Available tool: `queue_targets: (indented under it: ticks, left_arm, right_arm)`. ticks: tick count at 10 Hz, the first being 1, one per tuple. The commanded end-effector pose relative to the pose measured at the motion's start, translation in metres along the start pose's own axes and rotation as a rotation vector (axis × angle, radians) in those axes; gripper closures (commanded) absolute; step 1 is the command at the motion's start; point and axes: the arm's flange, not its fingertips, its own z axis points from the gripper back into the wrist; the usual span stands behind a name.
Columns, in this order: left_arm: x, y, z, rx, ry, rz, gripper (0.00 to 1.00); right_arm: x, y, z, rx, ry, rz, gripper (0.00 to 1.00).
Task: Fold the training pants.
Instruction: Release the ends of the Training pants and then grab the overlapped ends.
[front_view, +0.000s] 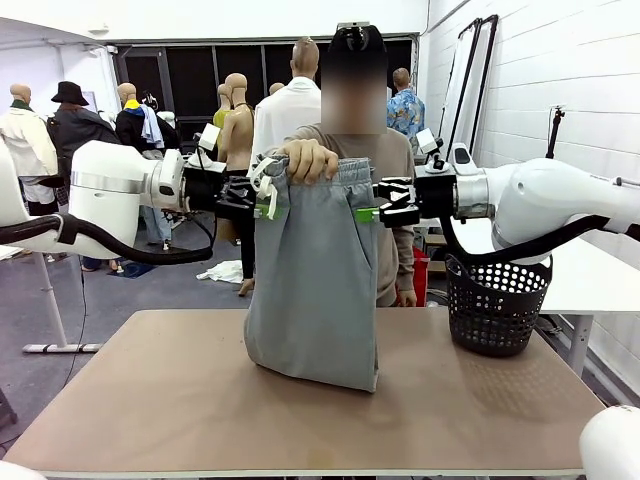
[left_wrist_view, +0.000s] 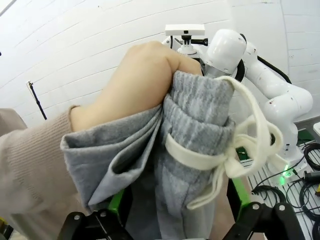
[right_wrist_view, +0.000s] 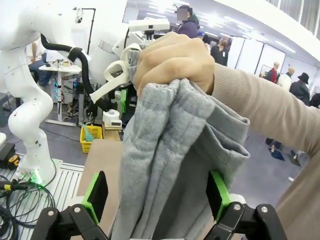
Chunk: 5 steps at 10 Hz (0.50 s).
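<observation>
training pants (front_view: 315, 290) hang from person's hand (front_view: 308, 160), hem on table (front_view: 150, 400) | your left gripper (front_view: 268, 197): jaws spread wide, cloth between, not clamped | your right gripper (front_view: 375, 204): same, gripping nothing

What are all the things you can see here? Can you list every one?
training pants: one, light grey, held up over the table's middle, bottom end resting on it
drawstring: one, white, hanging from the pants' waistband
basket: one, black, at the table's far right corner
table: one, light brown, across the front
person's hand: one, gripping the top of the waistband
left gripper: one, black with green pads, at the pants' upper left edge, jaws open
right gripper: one, black with green pads, at the pants' upper right edge, jaws open
</observation>
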Motion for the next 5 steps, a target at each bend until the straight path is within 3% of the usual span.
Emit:
queue_targets:
  ticks: [1,5]
  left_arm:
    - [0.000,-0.014,0.013,0.048,-0.009,0.040,0.00]
    - [-0.004,-0.026,0.034,0.104,0.007,0.058,0.00]
  right_arm:
    - [0.004,0.013,0.011,-0.032,0.044,-0.021,0.00]
    - [0.003,0.017,0.037,-0.116,0.060,-0.012,0.00]
